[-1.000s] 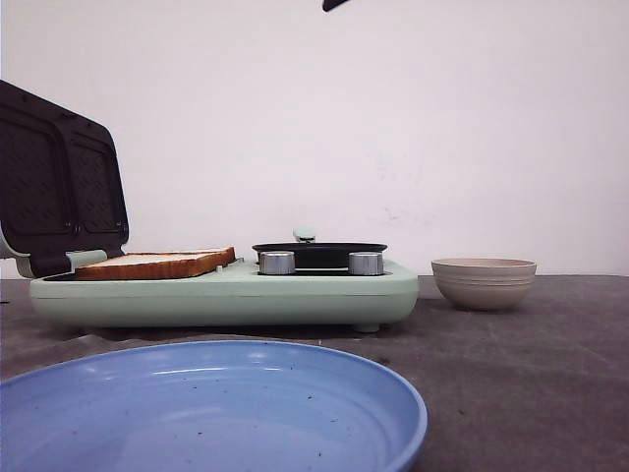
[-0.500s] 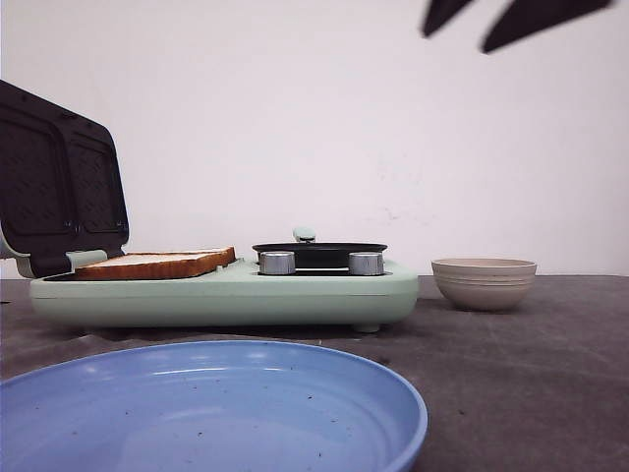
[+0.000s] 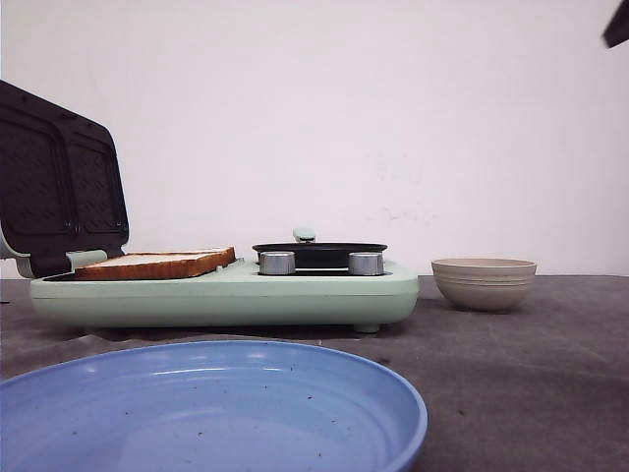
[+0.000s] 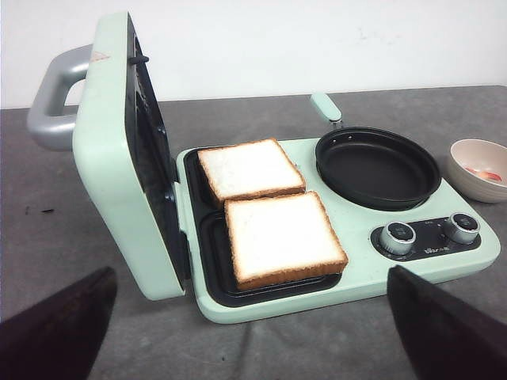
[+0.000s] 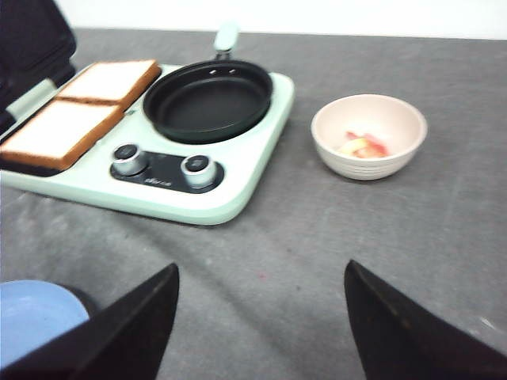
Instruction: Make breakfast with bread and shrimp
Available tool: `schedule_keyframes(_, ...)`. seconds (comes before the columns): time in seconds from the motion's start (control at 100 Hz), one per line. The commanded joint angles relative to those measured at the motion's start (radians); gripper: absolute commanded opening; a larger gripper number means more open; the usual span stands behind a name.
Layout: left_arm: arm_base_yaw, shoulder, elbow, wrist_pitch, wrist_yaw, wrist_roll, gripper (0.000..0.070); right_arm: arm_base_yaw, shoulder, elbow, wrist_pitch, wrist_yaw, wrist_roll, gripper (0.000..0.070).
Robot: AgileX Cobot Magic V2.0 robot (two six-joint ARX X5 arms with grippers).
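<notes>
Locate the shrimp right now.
The shrimp sit in the beige bowl on the table, to the right of the green breakfast maker and its black pan; neither gripper holds them.

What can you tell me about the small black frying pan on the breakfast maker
The frying pan is round, shallow and black, with a dull nonstick-looking inside and a short mint-green handle pointing toward the back wall. It sits flat on the right half of the mint-green breakfast maker, behind the two silver knobs and beside the bread. It is empty; nothing but the appliance touches it.
</notes>
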Motion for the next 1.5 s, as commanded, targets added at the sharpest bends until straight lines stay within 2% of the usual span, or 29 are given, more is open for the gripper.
schedule_keyframes(0.0, -0.003, 0.002, 0.005, 0.01, -0.002, -0.004, 0.07, 0.006, -0.01, -0.004, -0.018, 0.003, 0.022, 0.0403)
schedule_keyframes(0.15, -0.003, 0.002, 0.006, 0.001, -0.002, -0.005, 0.07, 0.006, -0.02, -0.004, -0.051, 0.003, 0.034, 0.0403)
schedule_keyframes(0.42, -0.003, 0.002, 0.006, -0.058, -0.002, -0.006, 0.07, 0.006, -0.019, -0.016, -0.01, 0.0, 0.072, 0.0403)
schedule_keyframes(0.7, 0.0, 0.008, 0.006, -0.006, -0.011, -0.101, 0.07, 0.006, -0.01, -0.023, -0.01, -0.001, 0.099, 0.0403)
schedule_keyframes(0.8, 0.008, 0.017, 0.01, 0.027, -0.039, -0.137, 0.07, 0.006, -0.005, -0.023, -0.01, -0.002, 0.099, 0.0403)
schedule_keyframes(0.99, 0.061, 0.091, 0.068, 0.049, -0.039, -0.159, 0.07, 0.006, 0.002, -0.023, -0.01, -0.023, 0.099, 0.0403)
schedule_keyframes(1.16, 0.154, 0.228, 0.188, 0.049, -0.044, -0.185, 0.07, 0.006, 0.002, -0.023, -0.01, -0.027, 0.099, 0.0403)
schedule_keyframes(1.3, 0.25, 0.355, 0.297, 0.047, 0.017, -0.247, 0.07, 0.006, 0.002, -0.023, -0.01, -0.028, 0.099, 0.0403)
schedule_keyframes(1.49, 0.358, 0.515, 0.381, 0.057, 0.121, -0.376, 0.07, 0.006, 0.002, -0.023, -0.01, -0.028, 0.098, 0.0403)
